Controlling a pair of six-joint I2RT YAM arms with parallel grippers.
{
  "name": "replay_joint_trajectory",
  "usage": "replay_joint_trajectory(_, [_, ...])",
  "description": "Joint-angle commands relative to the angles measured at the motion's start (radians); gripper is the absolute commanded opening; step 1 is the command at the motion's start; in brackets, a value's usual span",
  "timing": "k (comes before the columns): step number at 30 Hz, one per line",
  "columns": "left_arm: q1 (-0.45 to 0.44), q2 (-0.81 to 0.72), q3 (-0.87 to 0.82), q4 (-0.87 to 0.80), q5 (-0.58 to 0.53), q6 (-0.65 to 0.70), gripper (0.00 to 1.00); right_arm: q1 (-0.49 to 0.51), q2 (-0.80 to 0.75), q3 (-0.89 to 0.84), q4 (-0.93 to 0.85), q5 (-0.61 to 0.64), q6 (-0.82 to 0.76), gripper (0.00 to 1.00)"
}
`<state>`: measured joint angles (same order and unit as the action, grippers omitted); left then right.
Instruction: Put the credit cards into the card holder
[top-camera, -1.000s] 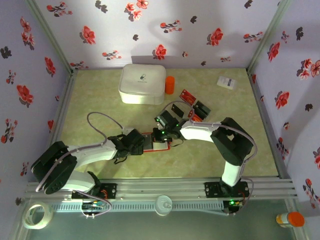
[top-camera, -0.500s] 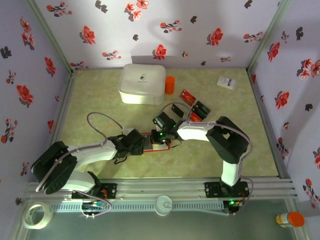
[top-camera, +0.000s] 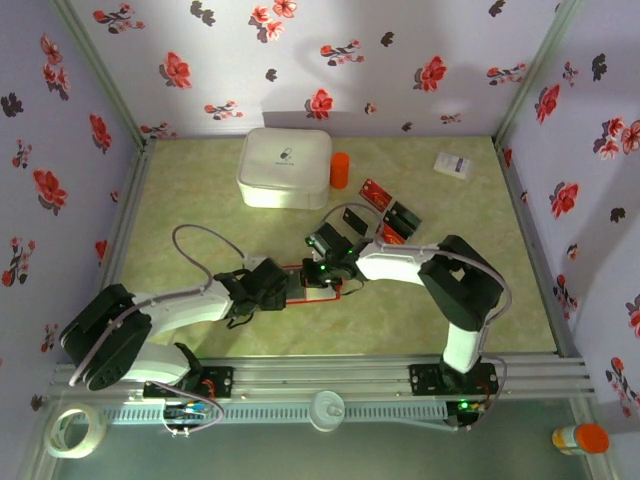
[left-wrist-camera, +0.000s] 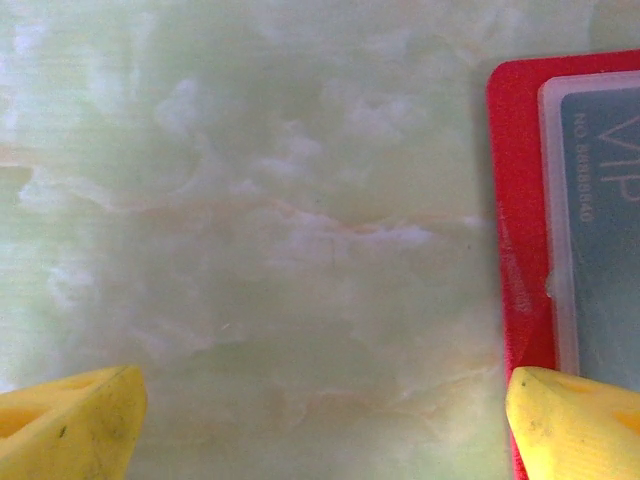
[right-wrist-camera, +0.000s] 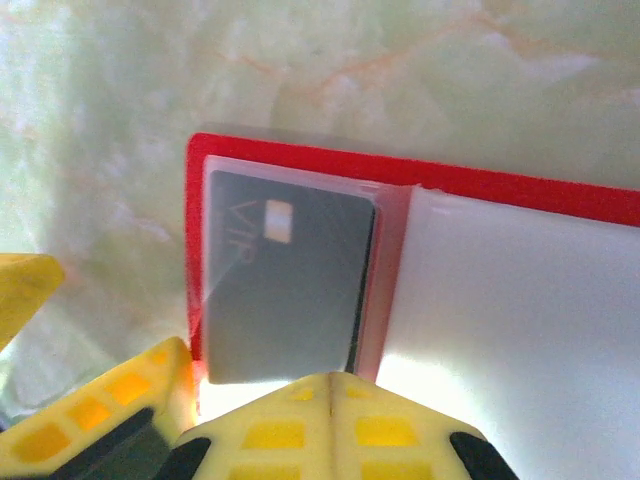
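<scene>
The left arm stretches low across the pale green marbled tabletop (top-camera: 200, 200). The left hand (left-wrist-camera: 320, 430) is spread wide and empty, one yellow fingertip (left-wrist-camera: 575, 420) over the edge of the opened flat red folding card holder (left-wrist-camera: 515, 200). The right arm folds back at its elbow. The right hand (right-wrist-camera: 330, 420) is closed tight on something thin, over the holder's pale inside beside a pocketed grey card (right-wrist-camera: 285, 285). Loose red and black cards (top-camera: 375, 193) lie just beyond.

The pale green marbled table (top-camera: 190, 190) carries a big white box (top-camera: 285, 167) at the far middle, an orange cylinder (top-camera: 340, 170) just right of it, and a small white box (top-camera: 454, 164) far right. Loose cards (top-camera: 377, 193), perhaps four, lie right of centre. The open red wallet (right-wrist-camera: 500, 290) lies at centre.
</scene>
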<state>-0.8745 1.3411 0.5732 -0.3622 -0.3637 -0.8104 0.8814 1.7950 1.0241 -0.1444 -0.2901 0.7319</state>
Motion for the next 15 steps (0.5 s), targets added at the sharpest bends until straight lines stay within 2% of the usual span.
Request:
replay_joint_trajectory(1, [0.013, -0.065, 0.024, -0.072, -0.022, -0.019, 0.93, -0.016, -0.089, 0.021, -0.048, 0.024, -0.023, 0.02])
replay_joint_trajectory(8, [0.028, -0.182, 0.096, -0.144, -0.014, -0.016, 0.94, -0.091, -0.201, -0.026, -0.103, 0.07, -0.065, 0.04])
replay_joint_trajectory(15, [0.023, -0.176, 0.16, -0.074, 0.086, -0.003, 0.93, -0.16, -0.213, -0.05, -0.116, 0.061, -0.1, 0.04])
